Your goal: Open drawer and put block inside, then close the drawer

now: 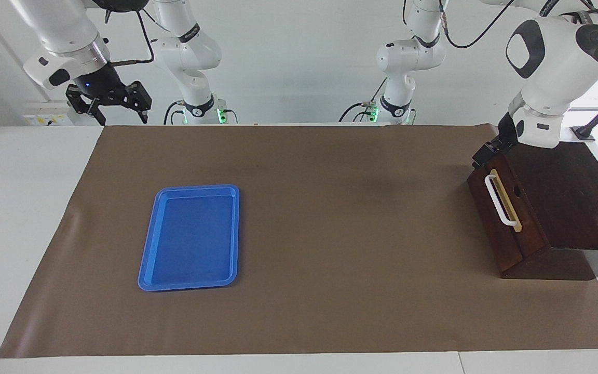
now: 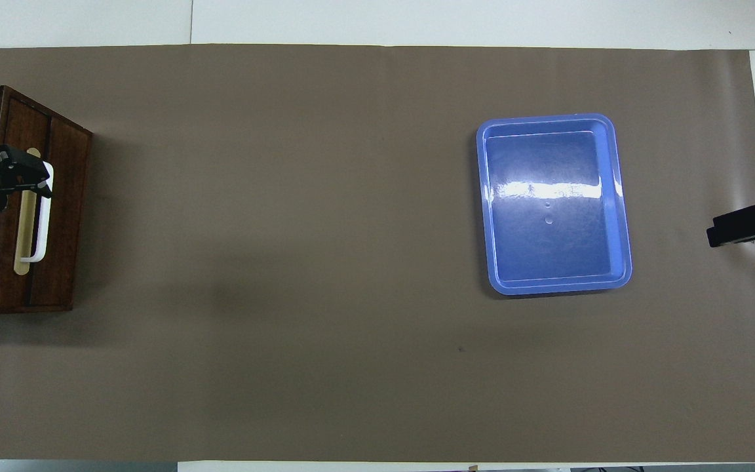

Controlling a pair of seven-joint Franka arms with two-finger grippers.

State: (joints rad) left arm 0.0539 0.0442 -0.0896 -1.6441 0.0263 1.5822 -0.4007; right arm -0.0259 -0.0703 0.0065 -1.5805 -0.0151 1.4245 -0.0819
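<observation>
The drawer (image 1: 525, 228) looks shut in its dark wooden box (image 1: 569, 197) at the left arm's end of the table. Its white bar handle (image 1: 499, 200) faces the middle of the table. My left gripper (image 1: 487, 151) is at the top edge of the drawer front, just above one end of the handle. In the overhead view the left gripper (image 2: 27, 178) covers an end of the handle (image 2: 42, 223). My right gripper (image 1: 124, 118) hangs open and empty in the air at the right arm's end, and its tip shows in the overhead view (image 2: 718, 231). The yellow block is out of view.
An empty blue tray (image 1: 190, 238) lies on the brown mat (image 1: 330, 208) toward the right arm's end; it also shows in the overhead view (image 2: 551, 203). The white table (image 1: 24, 208) borders the mat.
</observation>
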